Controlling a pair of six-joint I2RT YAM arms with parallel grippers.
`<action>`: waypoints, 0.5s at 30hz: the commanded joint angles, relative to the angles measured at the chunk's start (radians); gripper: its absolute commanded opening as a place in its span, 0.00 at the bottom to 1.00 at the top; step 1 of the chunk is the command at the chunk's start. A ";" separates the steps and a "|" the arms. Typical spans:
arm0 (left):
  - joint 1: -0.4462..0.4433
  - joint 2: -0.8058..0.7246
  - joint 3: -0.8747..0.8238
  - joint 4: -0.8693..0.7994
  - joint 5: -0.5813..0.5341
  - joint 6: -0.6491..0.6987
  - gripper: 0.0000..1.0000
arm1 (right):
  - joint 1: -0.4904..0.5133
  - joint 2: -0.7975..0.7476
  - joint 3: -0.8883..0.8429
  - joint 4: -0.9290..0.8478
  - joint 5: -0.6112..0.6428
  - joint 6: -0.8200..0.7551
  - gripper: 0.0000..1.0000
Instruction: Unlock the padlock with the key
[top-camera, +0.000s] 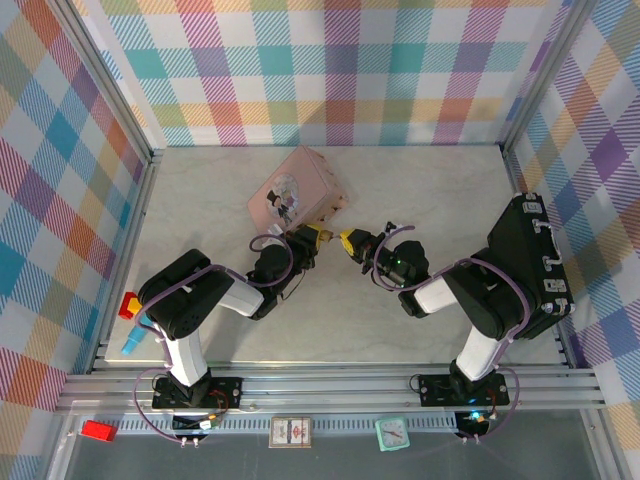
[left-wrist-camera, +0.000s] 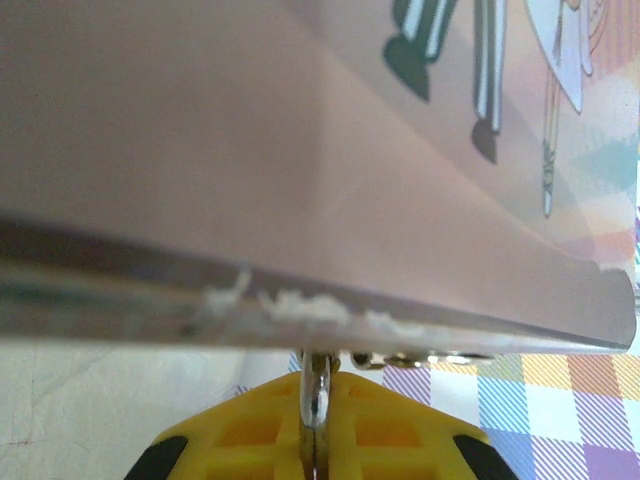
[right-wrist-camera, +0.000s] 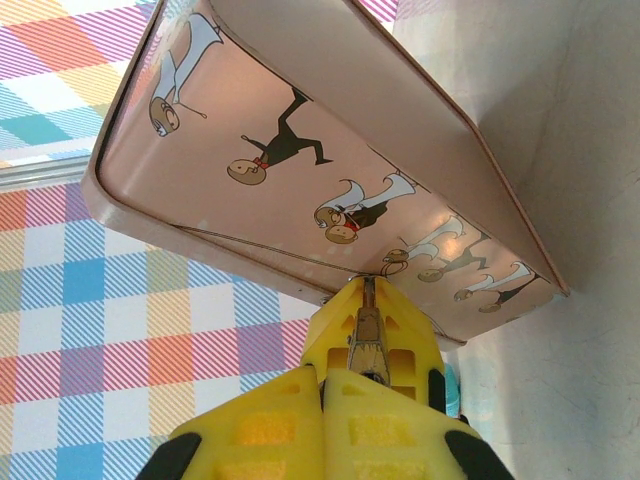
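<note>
Finding: the padlock (left-wrist-camera: 318, 395) is held in the air beside the pink tin (top-camera: 295, 190), its silvery shackle pinched in the left gripper (top-camera: 321, 236). The right gripper (top-camera: 349, 241) sits just off the tin's near corner, fingers pressed together. Whether the key lies between them cannot be told. Risk: the tips crowd nose to nose, so a misaligned push could twist the lock, bump the tin or drop the key.
</note>
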 joint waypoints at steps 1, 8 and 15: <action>-0.029 -0.015 0.018 0.031 -0.008 -0.066 0.00 | 0.004 0.003 0.028 0.036 0.005 0.010 0.00; -0.031 -0.013 0.020 0.030 -0.013 -0.066 0.00 | 0.004 0.001 0.022 0.036 0.010 0.009 0.00; -0.031 -0.018 0.017 0.028 -0.014 -0.064 0.00 | 0.004 0.000 0.020 0.036 0.014 0.004 0.00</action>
